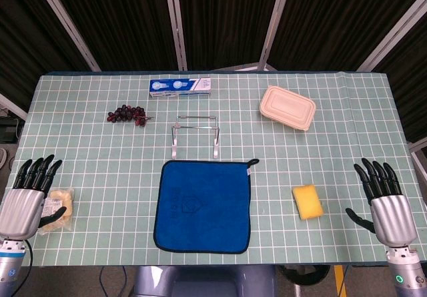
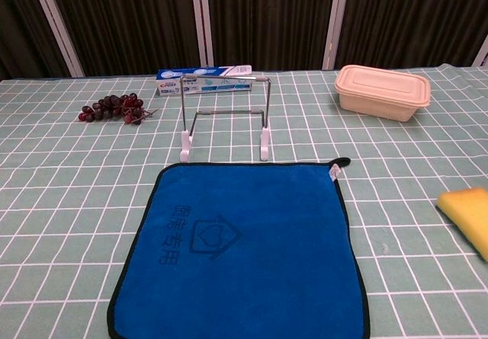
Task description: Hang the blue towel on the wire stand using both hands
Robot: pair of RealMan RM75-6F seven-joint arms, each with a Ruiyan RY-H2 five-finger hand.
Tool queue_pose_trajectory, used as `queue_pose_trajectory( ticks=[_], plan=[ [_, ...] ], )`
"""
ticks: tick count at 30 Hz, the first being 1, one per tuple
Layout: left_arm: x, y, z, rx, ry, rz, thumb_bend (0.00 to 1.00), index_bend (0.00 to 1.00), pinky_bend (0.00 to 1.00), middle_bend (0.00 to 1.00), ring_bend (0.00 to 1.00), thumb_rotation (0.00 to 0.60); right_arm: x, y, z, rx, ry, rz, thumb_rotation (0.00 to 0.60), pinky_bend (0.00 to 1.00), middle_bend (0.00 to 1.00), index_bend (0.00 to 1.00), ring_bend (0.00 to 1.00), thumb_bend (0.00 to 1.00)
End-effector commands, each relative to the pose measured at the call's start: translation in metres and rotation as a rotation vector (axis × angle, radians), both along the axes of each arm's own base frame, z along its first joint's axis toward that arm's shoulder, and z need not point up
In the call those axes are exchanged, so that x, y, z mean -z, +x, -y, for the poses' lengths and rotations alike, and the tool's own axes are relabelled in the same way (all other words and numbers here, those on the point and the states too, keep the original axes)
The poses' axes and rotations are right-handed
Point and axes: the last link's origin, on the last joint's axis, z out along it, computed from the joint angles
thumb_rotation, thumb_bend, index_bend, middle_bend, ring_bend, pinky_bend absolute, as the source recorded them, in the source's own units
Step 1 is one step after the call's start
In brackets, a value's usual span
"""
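Items on the table: one blue towel (image 1: 203, 206); one wire stand (image 1: 195, 134); one bunch of dark grapes (image 1: 126, 115); one blue-and-white toothpaste box (image 1: 179, 87); one beige lidded container (image 1: 288, 107); one yellow sponge (image 1: 307, 201); one pale packet (image 1: 61, 205); two robot hands, left hand (image 1: 25, 199) and right hand (image 1: 387, 202).

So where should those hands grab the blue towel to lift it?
Probably the two far corners, one per hand, coming in from either side. The blue towel lies flat and square with its far edge just short of the wire stand, so lifting that edge carries it over the bar. Both the left hand and right hand rest wide apart, open.
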Motion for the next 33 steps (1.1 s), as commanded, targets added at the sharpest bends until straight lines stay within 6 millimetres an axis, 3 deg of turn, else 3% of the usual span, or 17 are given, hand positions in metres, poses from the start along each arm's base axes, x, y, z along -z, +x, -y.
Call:
queue_pose_trajectory(
  ticks=[1, 6, 9, 14, 20, 22, 28, 33],
  plan=[
    [-0.001, 0.0, -0.002, 0.002, 0.001, 0.007, 0.0, 0.0, 0.0, 0.0, 0.0, 0.6, 0.004, 0.0, 0.001, 0.0, 0.015, -0.002, 0.6, 0.0, 0.0, 0.0, 0.0, 0.0],
    [0.0, -0.002, -0.003, -0.003, -0.005, 0.003, 0.0, 0.0, 0.0, 0.0, 0.0, 0.6, 0.021, 0.006, 0.011, -0.041, 0.104, -0.004, 0.6, 0.0, 0.0, 0.0, 0.0, 0.0],
    [0.001, -0.002, -0.005, -0.003, -0.013, 0.0, 0.0, 0.0, 0.0, 0.0, 0.0, 0.6, 0.041, 0.022, 0.027, -0.137, 0.186, 0.0, 0.6, 0.0, 0.0, 0.0, 0.0, 0.0],
    [0.007, 0.0, -0.01, -0.002, -0.036, -0.013, 0.0, 0.0, 0.0, 0.0, 0.0, 0.6, 0.095, 0.048, 0.061, -0.29, 0.405, -0.089, 0.6, 0.0, 0.0, 0.0, 0.0, 0.0],
    [0.009, -0.002, -0.011, -0.013, -0.034, -0.036, 0.0, 0.0, 0.0, 0.0, 0.0, 0.6, 0.142, 0.06, 0.086, -0.416, 0.554, -0.221, 0.6, 0.0, 0.0, 0.01, 0.0, 0.0],
    [0.009, -0.003, -0.012, -0.018, -0.035, -0.037, 0.0, 0.0, 0.0, 0.0, 0.0, 0.6, 0.151, 0.062, 0.089, -0.438, 0.573, -0.249, 0.6, 0.0, 0.0, 0.02, 0.0, 0.01],
    [0.009, -0.008, -0.015, -0.034, -0.03, -0.043, 0.0, 0.0, 0.0, 0.0, 0.0, 0.6, 0.167, 0.079, 0.1, -0.5, 0.582, -0.247, 0.6, 0.0, 0.0, 0.09, 0.0, 0.18],
    [0.009, -0.009, -0.016, -0.036, -0.035, -0.051, 0.0, 0.0, 0.0, 0.0, 0.0, 0.6, 0.177, 0.085, 0.106, -0.51, 0.593, -0.274, 0.6, 0.0, 0.0, 0.11, 0.0, 0.2]
  ],
)
